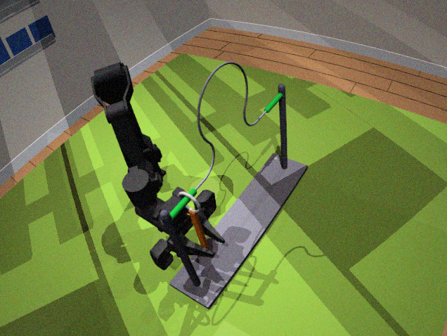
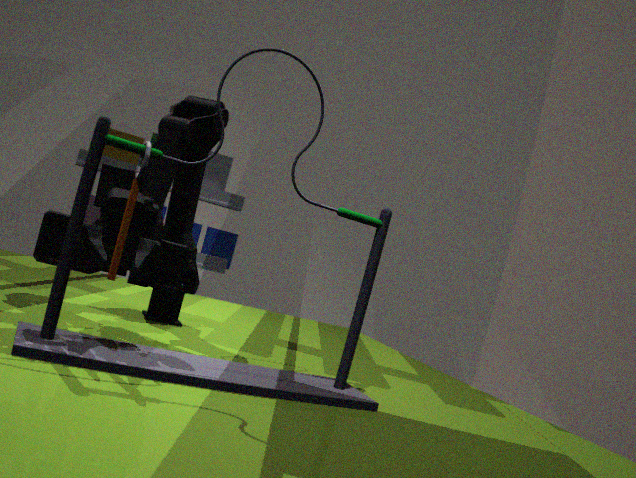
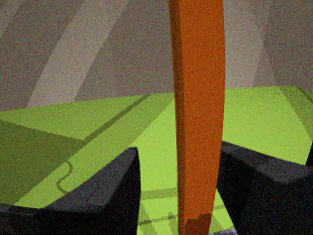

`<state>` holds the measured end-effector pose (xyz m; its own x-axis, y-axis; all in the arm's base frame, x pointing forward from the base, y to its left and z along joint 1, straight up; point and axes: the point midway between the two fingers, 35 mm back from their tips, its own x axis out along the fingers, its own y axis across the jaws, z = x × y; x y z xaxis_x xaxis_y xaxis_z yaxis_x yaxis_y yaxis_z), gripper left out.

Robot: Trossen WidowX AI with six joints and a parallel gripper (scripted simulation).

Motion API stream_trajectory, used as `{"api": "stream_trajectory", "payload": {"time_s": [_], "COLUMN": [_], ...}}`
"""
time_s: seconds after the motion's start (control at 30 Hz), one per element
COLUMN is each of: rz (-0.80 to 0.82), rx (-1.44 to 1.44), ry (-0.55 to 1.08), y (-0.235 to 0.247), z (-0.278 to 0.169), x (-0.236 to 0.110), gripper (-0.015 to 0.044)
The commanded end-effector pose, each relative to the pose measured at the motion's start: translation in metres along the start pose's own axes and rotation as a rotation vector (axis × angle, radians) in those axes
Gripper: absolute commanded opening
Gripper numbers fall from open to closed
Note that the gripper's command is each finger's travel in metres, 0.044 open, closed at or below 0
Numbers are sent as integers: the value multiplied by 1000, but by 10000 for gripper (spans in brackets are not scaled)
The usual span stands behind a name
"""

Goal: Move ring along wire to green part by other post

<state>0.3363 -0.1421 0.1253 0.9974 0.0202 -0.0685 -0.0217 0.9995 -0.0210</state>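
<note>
With its fingers spread, the gripper brackets the orange handle without pinching it, ready to grasp, while the ring hangs on the green sleeve at the base plate's seven-o'clock post.

Grey base plate lying on green patterned floor, two dark posts upright at its ends. Left post and right post joined by thin wire rising in big loop btwn them. Green sleeve next to left post top; second green sleeve next to right post top. White ring hung on left sleeve, orange handle hanging below, tilted slightly. Black arm standing behind left post, close behind handle. Gripper dark, at handle's lower end; contact w/ handle not discernible.
</note>
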Motion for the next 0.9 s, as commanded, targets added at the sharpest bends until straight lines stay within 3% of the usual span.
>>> {"api": "stream_trajectory", "payload": {"time_s": [0.0, 0.53, 0.87], "rz": [-3, -3, 0], "rx": [6, 6, 1], "ry": [-1, -1, 1], "y": [-1, -1, 0], "z": [0, 0, -1], "x": [1, 1, 1], "gripper": [160, 160, -102]}}
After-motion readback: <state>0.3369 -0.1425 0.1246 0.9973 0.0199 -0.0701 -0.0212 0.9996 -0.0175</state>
